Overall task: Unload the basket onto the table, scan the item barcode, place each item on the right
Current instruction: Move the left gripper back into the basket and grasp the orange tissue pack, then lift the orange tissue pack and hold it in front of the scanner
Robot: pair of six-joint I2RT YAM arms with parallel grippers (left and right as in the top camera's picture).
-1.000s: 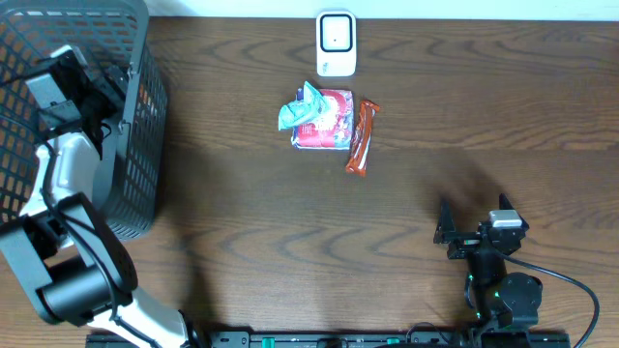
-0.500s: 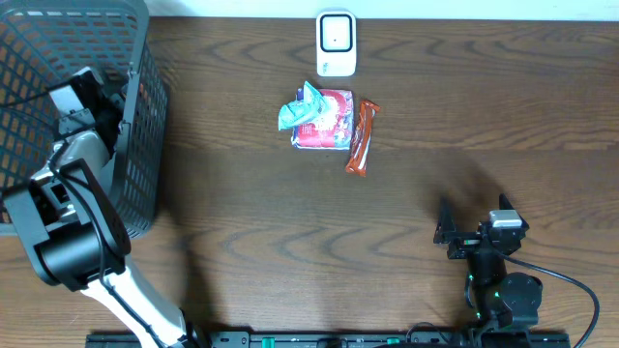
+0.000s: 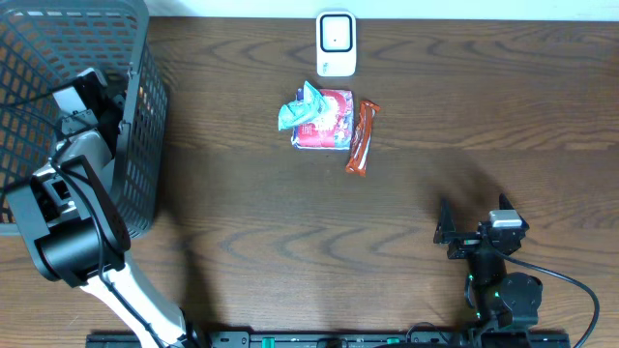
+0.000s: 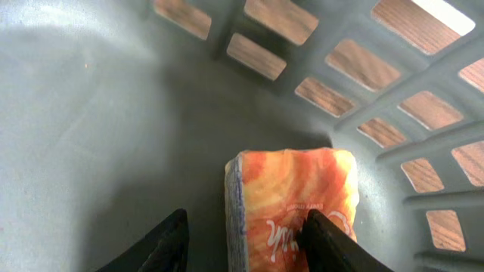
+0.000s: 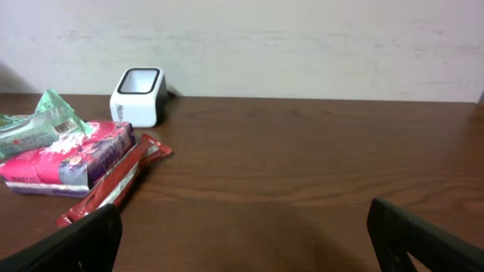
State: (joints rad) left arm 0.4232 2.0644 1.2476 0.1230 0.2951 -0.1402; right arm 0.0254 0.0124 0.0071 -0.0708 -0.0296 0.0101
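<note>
Two arms share a dark brown wood-grain tabletop. The left arm's fingers reach down into a grey plastic lattice basket that stands at the upper left of the overhead frame. In the left wrist view they stand apart on either side of an orange and yellow soft packet with white script lettering. It lies on the basket's floor, close against the slotted wall at the right of that frame. The finger at the lower right overlaps the packet's edge, while bare grey floor shows between the finger at the lower left and the packet's side. So the fingers are parted and no pinch on the packet shows. At the top centre of the overhead frame sits a small white box-shaped barcode scanner. Just below it lies a cluster of three things. A crumpled green packet rests on a flat red and pink packet, and a long reddish-brown bar wrapper touches that packet's right edge. The right arm's fingers are at the lower right of the overhead frame, well apart from the cluster. In the right wrist view they are spread wide and hold nothing, well above the tabletop and facing the scanner and the cluster.
</note>
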